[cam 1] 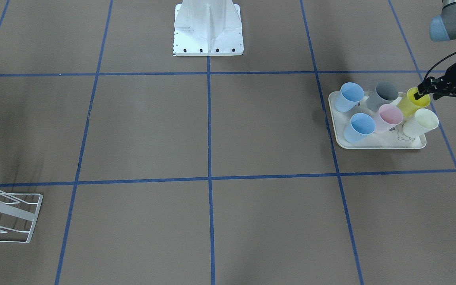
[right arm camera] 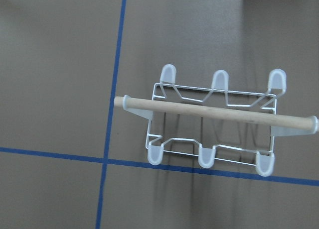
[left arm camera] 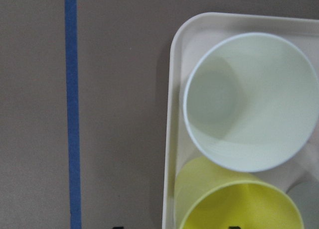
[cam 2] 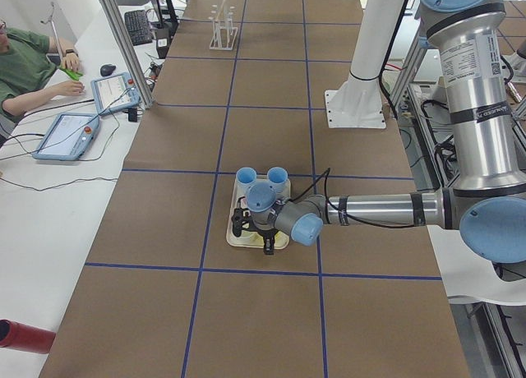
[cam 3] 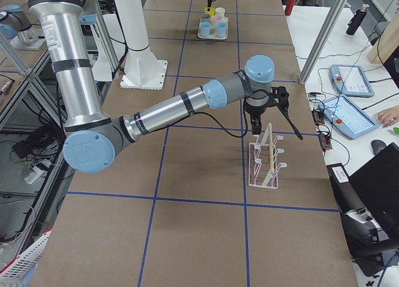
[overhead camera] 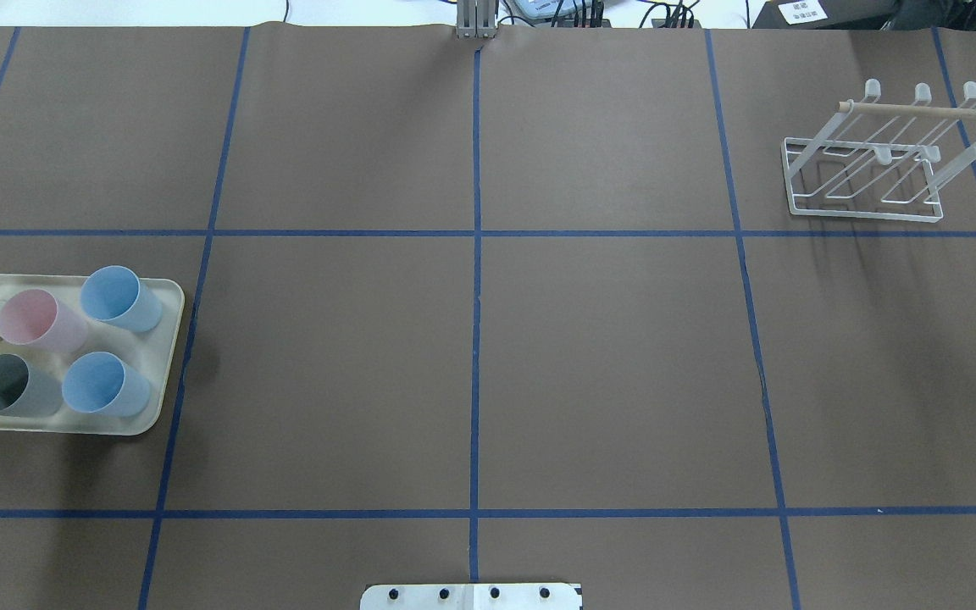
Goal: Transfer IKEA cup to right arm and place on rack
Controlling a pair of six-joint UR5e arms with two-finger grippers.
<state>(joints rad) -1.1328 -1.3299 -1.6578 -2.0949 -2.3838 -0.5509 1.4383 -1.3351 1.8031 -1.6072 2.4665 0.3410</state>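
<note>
One yellow cup [cam 1: 410,105], rim between fingers [cam 1: 423,91]

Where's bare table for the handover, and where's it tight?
Bare: the whole middle, from the tray rim across to the rack, and from the base plate to the far edge. Tight: six cups fill the tray, with the left gripper at the yellow cup.

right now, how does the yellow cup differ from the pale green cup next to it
The yellow cup is bright, the pale green cup nearly white. The yellow cup stands nearer the robot, the pale green cup farther. The left gripper has its fingers at the yellow cup's rim; the pale green cup is untouched. Both stand upright on the tray.
</note>
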